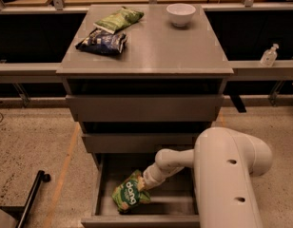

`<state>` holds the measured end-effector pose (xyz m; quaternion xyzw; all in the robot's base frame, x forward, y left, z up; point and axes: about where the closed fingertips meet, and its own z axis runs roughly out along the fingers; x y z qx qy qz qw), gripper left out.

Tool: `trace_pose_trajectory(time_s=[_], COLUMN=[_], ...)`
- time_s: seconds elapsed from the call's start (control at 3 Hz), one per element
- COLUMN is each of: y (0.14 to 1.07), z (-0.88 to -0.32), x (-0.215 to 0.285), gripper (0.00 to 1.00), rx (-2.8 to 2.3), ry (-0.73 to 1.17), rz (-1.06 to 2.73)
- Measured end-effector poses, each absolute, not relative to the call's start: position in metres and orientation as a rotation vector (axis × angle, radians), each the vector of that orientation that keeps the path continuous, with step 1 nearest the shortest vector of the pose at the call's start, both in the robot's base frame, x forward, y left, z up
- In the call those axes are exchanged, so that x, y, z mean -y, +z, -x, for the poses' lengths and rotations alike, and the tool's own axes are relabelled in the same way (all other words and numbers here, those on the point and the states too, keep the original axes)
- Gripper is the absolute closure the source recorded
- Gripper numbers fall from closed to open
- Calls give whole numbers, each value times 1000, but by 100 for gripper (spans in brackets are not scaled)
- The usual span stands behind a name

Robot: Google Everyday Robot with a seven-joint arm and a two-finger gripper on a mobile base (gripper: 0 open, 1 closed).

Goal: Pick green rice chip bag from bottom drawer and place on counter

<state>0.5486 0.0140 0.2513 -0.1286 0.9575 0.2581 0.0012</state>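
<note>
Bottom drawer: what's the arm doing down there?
The robot is lifting the green rice chip bag from the open bottom drawer. Its arm reaches down over the drawer, and the pincer is right at the bag's upper corner. It has a grip on the bag. The bag hangs tilted from the pincer over the drawer's left front part and isn't on the counter yet. Up there sit a paler green bag, a dark blue bag and a white bowl.

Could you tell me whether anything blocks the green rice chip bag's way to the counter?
Nothing visible does: the gripper holds the green rice chip bag over the open bottom drawer, and the counter has bare space.
</note>
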Motion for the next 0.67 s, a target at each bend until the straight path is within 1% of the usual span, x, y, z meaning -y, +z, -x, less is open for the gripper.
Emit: trace_pose_trajectory(time_s=[0.33,0.67], y=[277,307], z=[-541,-529], x=[-26,-28], gripper=[100,100], rx=[-2966,-2926], ry=[832,884], rz=[474,515])
